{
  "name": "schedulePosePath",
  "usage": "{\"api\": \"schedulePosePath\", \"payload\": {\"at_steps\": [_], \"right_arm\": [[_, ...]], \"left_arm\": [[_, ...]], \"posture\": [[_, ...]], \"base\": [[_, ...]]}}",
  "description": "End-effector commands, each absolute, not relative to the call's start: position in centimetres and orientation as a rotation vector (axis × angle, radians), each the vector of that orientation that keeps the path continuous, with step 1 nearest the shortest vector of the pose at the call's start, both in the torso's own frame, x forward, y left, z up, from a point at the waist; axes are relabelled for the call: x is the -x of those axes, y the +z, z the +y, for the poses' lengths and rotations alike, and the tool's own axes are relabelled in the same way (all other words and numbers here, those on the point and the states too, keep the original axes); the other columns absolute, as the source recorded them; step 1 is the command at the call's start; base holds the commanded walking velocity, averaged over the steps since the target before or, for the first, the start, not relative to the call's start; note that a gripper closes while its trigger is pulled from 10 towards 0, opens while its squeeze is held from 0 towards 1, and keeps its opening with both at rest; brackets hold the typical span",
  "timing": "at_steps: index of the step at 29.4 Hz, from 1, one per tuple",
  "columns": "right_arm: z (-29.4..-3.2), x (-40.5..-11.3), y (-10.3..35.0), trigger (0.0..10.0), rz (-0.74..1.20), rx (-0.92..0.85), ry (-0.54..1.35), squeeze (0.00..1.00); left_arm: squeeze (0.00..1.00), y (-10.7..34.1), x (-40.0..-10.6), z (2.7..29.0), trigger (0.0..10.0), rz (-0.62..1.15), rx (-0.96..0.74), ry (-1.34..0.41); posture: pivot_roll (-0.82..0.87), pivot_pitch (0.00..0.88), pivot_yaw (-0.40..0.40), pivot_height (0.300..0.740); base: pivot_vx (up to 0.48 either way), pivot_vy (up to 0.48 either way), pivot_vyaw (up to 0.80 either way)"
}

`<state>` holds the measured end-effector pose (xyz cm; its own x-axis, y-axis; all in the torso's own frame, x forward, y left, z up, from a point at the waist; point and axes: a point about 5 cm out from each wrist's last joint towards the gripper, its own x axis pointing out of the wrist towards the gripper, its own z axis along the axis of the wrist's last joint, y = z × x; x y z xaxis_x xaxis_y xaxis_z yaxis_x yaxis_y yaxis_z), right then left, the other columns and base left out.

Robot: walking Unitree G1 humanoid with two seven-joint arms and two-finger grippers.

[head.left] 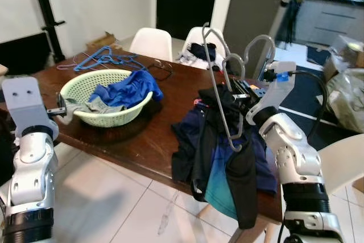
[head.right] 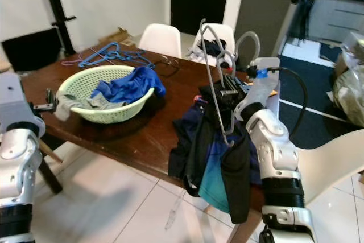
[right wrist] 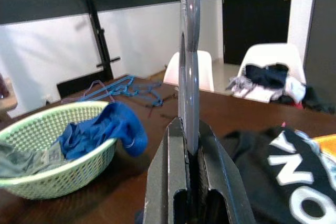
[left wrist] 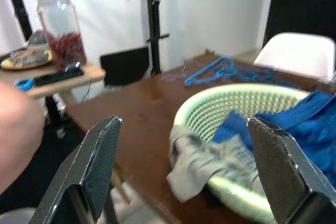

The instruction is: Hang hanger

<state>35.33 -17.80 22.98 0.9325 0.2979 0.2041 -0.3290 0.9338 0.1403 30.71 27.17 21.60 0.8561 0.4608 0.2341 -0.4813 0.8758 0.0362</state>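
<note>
Dining room with white chairs (head.left: 151,42) and a dark wooden bench (head.left: 153,135) is what you're working in; tiled floor lies below its near edge. Your right tool (head.left: 242,96) is clenched on the grey wire hanger (head.left: 219,92), pinching it low on its frame so the hook stands up above the fingers; the right wrist view has the wire running straight up out of the shut fingers (right wrist: 184,182). A dark garment (head.left: 239,180) droops over the bench's near edge, on top of a pile of navy and teal clothes (head.left: 196,146).

Expect the hanger itself to be stiff and thin, likely slick in a narrow pinch, and probably prone to swivelling once the soft cloth swings under it. The bare hanger looks light but stiff, so you'd do well to keep your hold close to the hook's base and move slowly.

Your left tool (left wrist: 184,171) is spread wide and empty, beside the pale green basket (head.left: 108,106) holding blue and grey laundry. Blue hangers (head.left: 105,58) lie at the bench's far side.
</note>
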Motion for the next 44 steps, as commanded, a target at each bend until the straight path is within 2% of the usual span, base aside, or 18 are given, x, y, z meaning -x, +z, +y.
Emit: {"api": "schedulePosePath", "payload": {"at_steps": [1, 18, 22, 23, 25, 27, 30, 34, 37, 44], "right_arm": [[-17.8, -35.6, 23.5, 10.0, -0.195, -0.182, 0.317, 0.00], [-18.8, -35.7, 23.9, 10.0, -0.206, -0.182, 0.282, 0.00], [-19.0, -35.8, 23.9, 10.0, -0.204, -0.181, 0.271, 0.00], [-19.2, -35.8, 23.9, 10.0, -0.202, -0.184, 0.265, 0.00], [-19.2, -35.8, 23.9, 10.0, -0.202, -0.184, 0.265, 0.00], [-19.5, -35.9, 23.9, 10.0, -0.195, -0.175, 0.256, 0.00], [-19.8, -35.9, 24.0, 10.0, -0.196, -0.177, 0.247, 0.00], [-19.8, -35.9, 24.0, 10.0, -0.196, -0.177, 0.247, 0.00], [-20.4, -35.9, 24.2, 10.0, -0.196, -0.151, 0.233, 0.00], [-20.8, -36.1, 24.4, 10.0, -0.189, -0.141, 0.223, 0.00]], "left_arm": [[0.00, 21.7, -30.7, 27.2, 10.0, -0.229, -0.110, 0.489], [0.00, 21.5, -31.1, 26.9, 10.0, -0.228, -0.099, 0.468], [0.00, 21.4, -31.4, 26.4, 10.0, -0.224, -0.053, 0.409], [0.00, 21.4, -31.8, 25.5, 10.0, -0.218, -0.006, 0.327], [0.00, 21.4, -31.8, 25.5, 10.0, -0.218, -0.006, 0.327], [0.00, 20.9, -32.2, 23.8, 10.0, -0.178, 0.034, 0.203], [0.00, 19.9, -32.2, 22.8, 10.0, -0.108, 0.040, 0.170], [0.00, 19.9, -32.2, 22.8, 10.0, -0.108, 0.040, 0.170], [0.00, 17.5, -31.9, 22.3, 10.0, 0.065, 0.079, 0.146], [0.00, 16.1, -31.7, 22.9, 10.0, 0.197, 0.088, 0.185]], "posture": [[0.10, 0.002, -0.071, 0.740], [0.09, 0.013, -0.065, 0.740], [0.09, 0.014, -0.064, 0.740], [0.09, 0.014, -0.064, 0.740], [0.09, 0.014, -0.064, 0.740], [0.09, 0.015, -0.061, 0.740], [0.09, 0.016, -0.059, 0.740], [0.09, 0.016, -0.059, 0.740], [0.09, 0.021, -0.065, 0.740], [0.09, 0.023, -0.064, 0.740]], "base": [[0.296, 0.000, 0.00], [0.290, 0.000, 0.00], [0.141, 0.000, 0.00], [0.000, 0.000, 0.00], [0.000, 0.000, 0.00], [0.000, 0.000, -0.40], [0.000, 0.000, -0.80], [0.000, 0.000, -0.80], [0.000, 0.000, 0.00], [0.000, 0.000, 0.00]]}}
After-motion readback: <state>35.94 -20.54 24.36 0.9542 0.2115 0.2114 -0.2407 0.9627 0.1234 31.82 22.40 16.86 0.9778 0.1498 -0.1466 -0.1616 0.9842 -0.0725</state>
